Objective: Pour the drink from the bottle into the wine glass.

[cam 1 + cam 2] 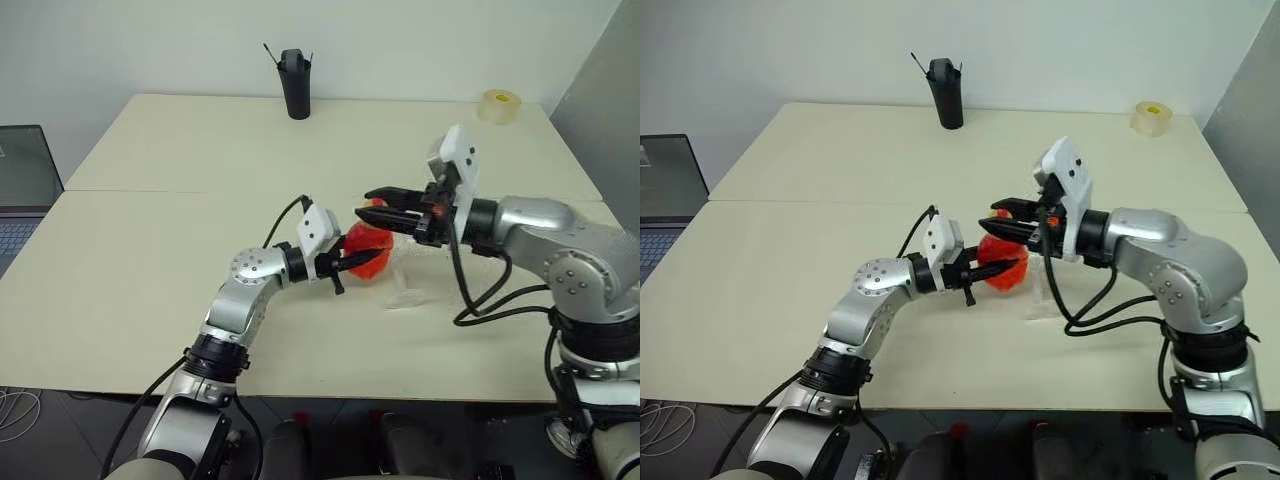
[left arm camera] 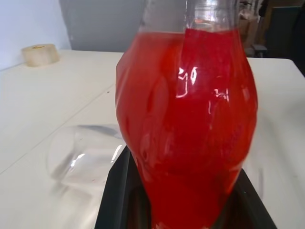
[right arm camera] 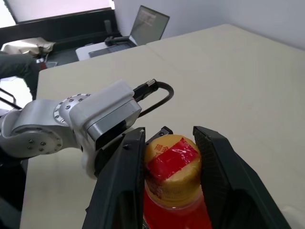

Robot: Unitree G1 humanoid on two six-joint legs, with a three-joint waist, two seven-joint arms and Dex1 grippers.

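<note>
Near the centre of the head view, the left gripper holds the bottle upright above the worktop, its fingers clamped around the bulging body full of red drink. The right gripper reaches in from the right at cap height; in its wrist view the fingers flank the yellow-and-red cap, one on each side, hugging it closely. Since the bottle's long axis stands vertical, the cap probably must be twisted off about it. The wine glass waits just right of the bottle, low on the worktop.
</note>
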